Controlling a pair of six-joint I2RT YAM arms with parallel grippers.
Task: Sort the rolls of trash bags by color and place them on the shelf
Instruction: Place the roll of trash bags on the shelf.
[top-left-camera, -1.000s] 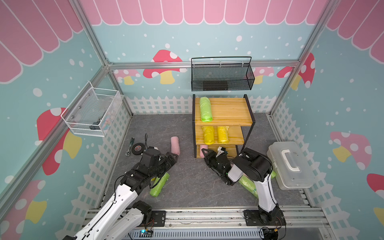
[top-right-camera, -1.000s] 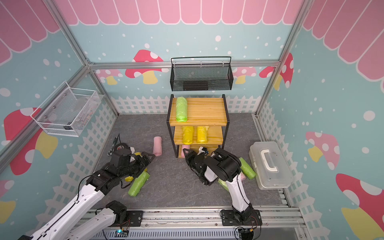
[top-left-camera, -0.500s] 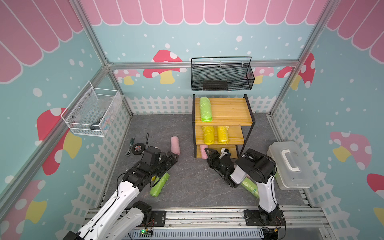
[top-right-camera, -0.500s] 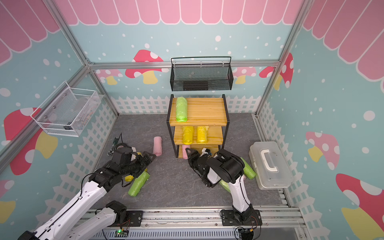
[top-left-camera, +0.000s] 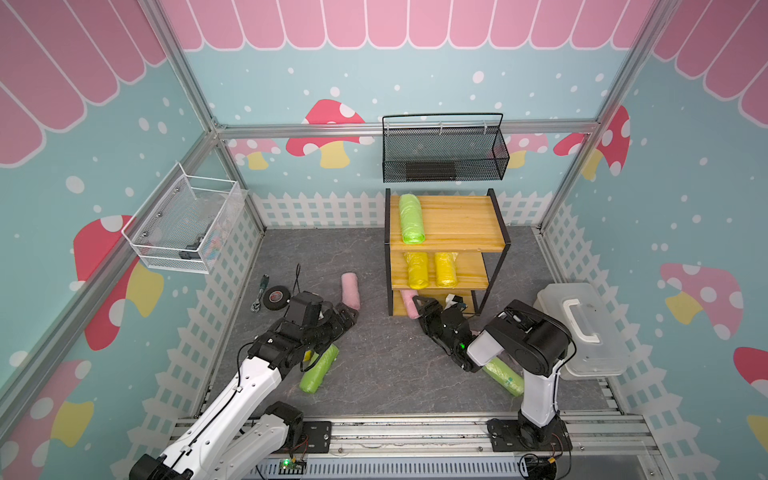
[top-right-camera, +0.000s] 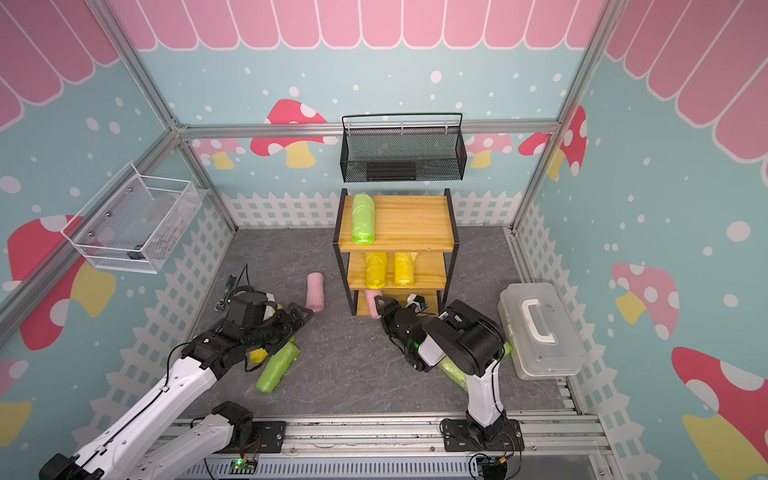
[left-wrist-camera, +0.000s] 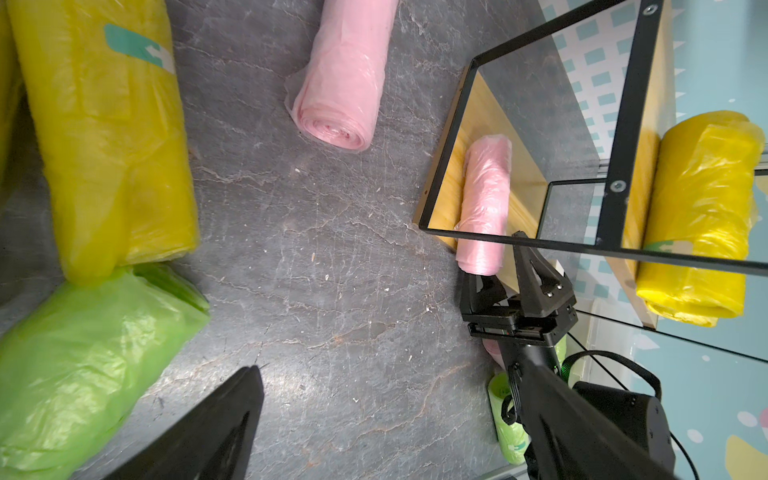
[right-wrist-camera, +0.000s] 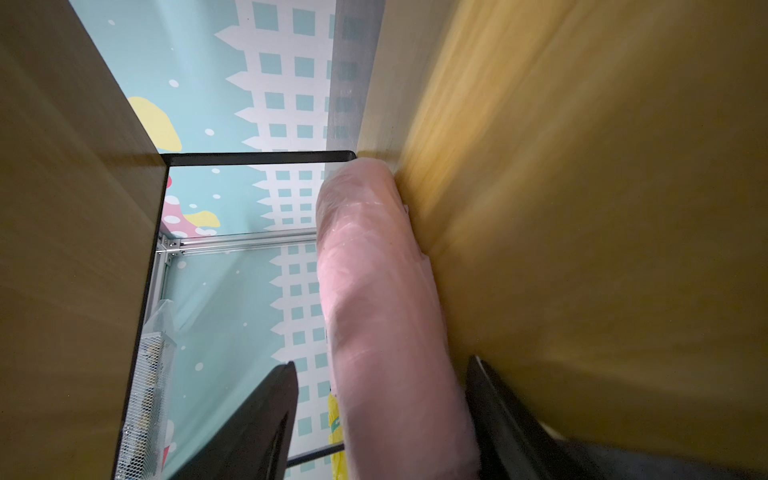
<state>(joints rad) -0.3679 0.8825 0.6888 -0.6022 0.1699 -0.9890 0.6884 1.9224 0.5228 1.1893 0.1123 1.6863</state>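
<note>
While the pink roll (top-left-camera: 409, 302) lies on the bottom board of the shelf (top-left-camera: 457, 224) in a top view, my right gripper (top-left-camera: 434, 305) straddles its near end; my left gripper (top-left-camera: 348, 316) is spread, empty. Left wrist view: my right jaws stand apart. Right wrist view: a gap shows beside the roll (soft, light, slippery film, I judge), so I'd grip it mid-length.

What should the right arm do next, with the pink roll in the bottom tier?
Likely draw the right gripper straight back out of the shelf: its jaws stand apart around the pink roll, which lies on the bottom board.
</note>
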